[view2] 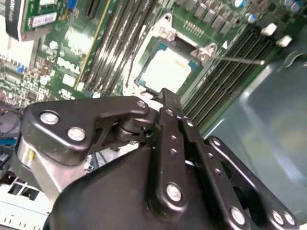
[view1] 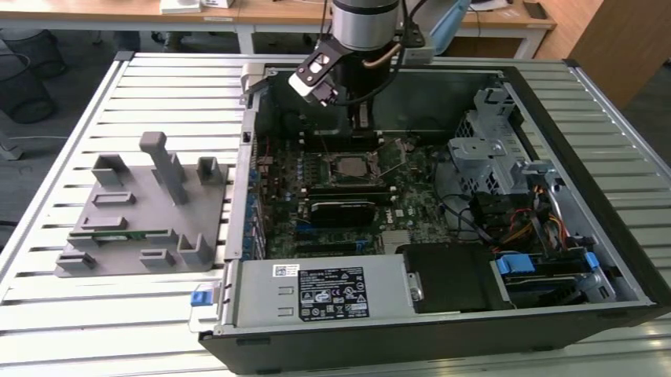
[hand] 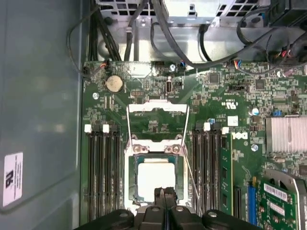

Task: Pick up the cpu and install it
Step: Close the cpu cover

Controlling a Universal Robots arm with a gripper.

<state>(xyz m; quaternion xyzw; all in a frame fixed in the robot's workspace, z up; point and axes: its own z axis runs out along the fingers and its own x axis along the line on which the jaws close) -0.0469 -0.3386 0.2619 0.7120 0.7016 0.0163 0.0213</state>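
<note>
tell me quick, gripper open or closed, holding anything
Gripper: closed, holding nothing; its tips are in the air above the cpu, which lies in the socket.

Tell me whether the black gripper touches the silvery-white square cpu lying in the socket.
No. In the first wrist view the gripper covers an edge of the cpu, but the exterior view shows a gap between them.

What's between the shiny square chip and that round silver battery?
In the first wrist view, the socket's swung-open metal frame lies between the cpu and the coin battery.
</note>
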